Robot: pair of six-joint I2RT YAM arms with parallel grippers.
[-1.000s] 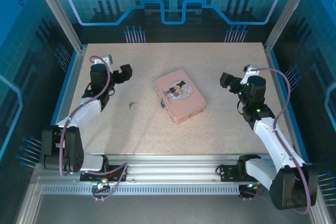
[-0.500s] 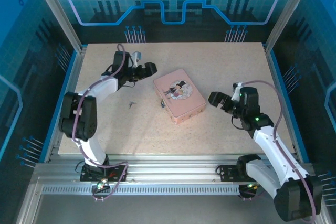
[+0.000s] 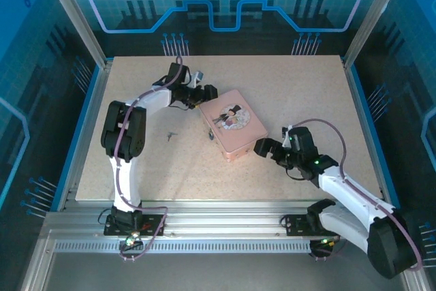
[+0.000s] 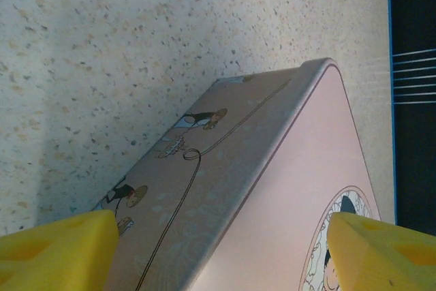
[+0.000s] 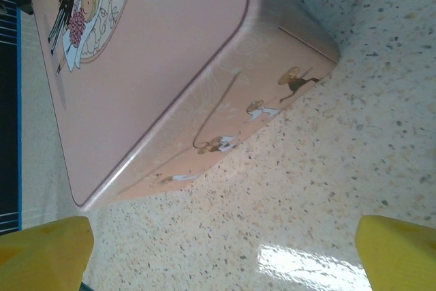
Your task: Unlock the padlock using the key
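Note:
The pink tin [image 3: 233,124] lies in the middle of the table. The padlock [image 3: 211,135] is a tiny dark speck on its left front wall. The key [image 3: 170,134] lies on the table to the left of the tin. My left gripper [image 3: 207,93] is at the tin's far left corner. In the left wrist view it [image 4: 218,257] is open, its yellow fingertips [image 4: 58,250] straddling the tin's edge [image 4: 259,168]. My right gripper [image 3: 263,148] is low by the tin's near right corner. It [image 5: 218,257] is open over bare table, with the tin [image 5: 157,52] just ahead.
The speckled table [image 3: 293,86] has a blue rim and metal frame posts at its sides. Free room lies behind the tin, along the front edge and at the far right. The left arm [image 3: 126,127] stretches along the left side, near the key.
My left arm has swung from the table's left side across to the tin's far left corner. My right arm has come down and left to the tin's near right corner.

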